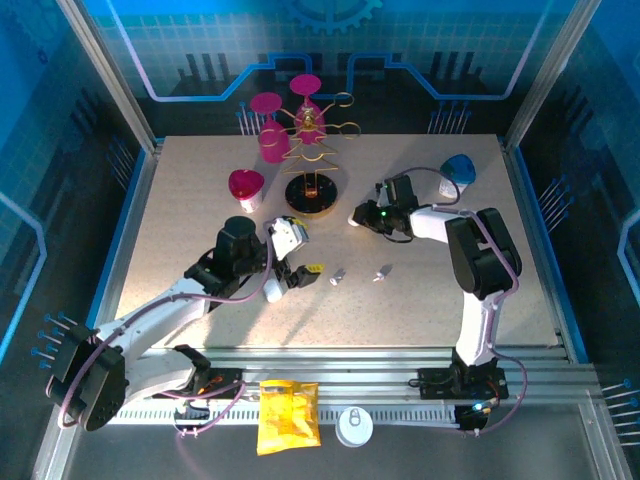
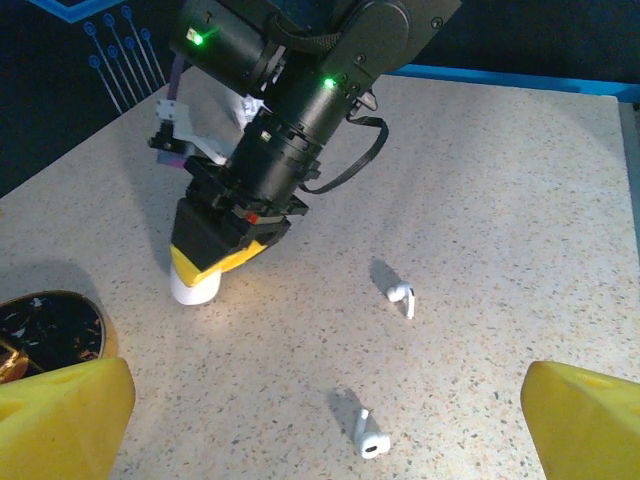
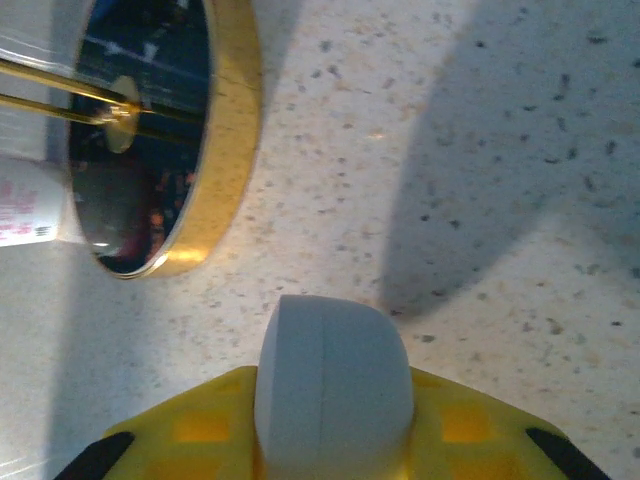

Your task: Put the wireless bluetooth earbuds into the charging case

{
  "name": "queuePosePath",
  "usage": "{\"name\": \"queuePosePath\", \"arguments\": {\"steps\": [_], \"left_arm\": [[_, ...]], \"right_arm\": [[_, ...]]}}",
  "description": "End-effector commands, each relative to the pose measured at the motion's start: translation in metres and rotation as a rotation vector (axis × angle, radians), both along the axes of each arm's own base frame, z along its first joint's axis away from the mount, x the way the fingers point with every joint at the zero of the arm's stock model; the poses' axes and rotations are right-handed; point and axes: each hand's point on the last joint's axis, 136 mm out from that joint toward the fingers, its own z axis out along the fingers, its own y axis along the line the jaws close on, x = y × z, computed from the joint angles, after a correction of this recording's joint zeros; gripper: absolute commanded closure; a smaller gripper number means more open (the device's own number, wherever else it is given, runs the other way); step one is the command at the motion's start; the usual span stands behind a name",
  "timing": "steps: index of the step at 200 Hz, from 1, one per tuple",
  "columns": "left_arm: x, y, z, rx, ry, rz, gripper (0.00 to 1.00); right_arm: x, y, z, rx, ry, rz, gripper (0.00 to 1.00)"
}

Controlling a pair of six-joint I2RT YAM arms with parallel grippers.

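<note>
Your left end effector stands wide, yellow fingertips spread, holding nothing. The nearer earbud lies on the desk just ahead, between the fingertips' lines and a little right of centre. Its stem runs roughly along your approach, bud end toward you. The second earbud lies farther out, tilted slightly. In the overhead view both sit right of this end effector, and the left arm is clearly nearer to the first one. Your right end effector is clamped narrow on the white charging case, upright on the desk beside the gold-rimmed stand base. Its lid looks shut.
</note>
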Motion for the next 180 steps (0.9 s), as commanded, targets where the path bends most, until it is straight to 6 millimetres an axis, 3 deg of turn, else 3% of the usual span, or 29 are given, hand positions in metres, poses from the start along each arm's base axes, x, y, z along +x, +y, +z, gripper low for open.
{"name": "queuePosePath", "arguments": {"steps": [1,13,45,89,114,131,156,180], "left_arm": [[-0.001,0.003,0.008,0.000,-0.034,0.021,0.01],[0.000,0.006,0.008,-0.006,-0.031,0.040,0.01],[0.013,0.015,0.007,-0.021,0.011,0.150,0.01],[0.037,0.058,-0.012,-0.022,0.178,0.495,0.01],[0.042,0.105,-0.035,-0.093,0.383,0.812,0.01],[0.032,0.132,-0.059,-0.104,0.548,1.005,0.01],[0.011,0.145,-0.090,-0.102,0.744,1.149,0.01],[-0.008,0.146,-0.106,-0.128,0.891,1.248,0.01]], "right_arm": [[0.007,-0.014,0.001,-0.064,-0.006,-0.015,0.75],[0.006,-0.018,0.002,-0.076,-0.006,-0.016,0.70],[0.005,-0.036,0.022,-0.108,-0.045,-0.035,0.43],[-0.013,-0.048,0.071,-0.222,-0.211,0.028,0.21],[-0.034,-0.037,0.088,-0.266,-0.294,0.105,0.18],[-0.047,-0.028,0.095,-0.275,-0.327,0.149,0.17],[-0.067,-0.003,0.103,-0.303,-0.398,0.257,0.16],[-0.081,0.016,0.103,-0.332,-0.434,0.319,0.16]]}}
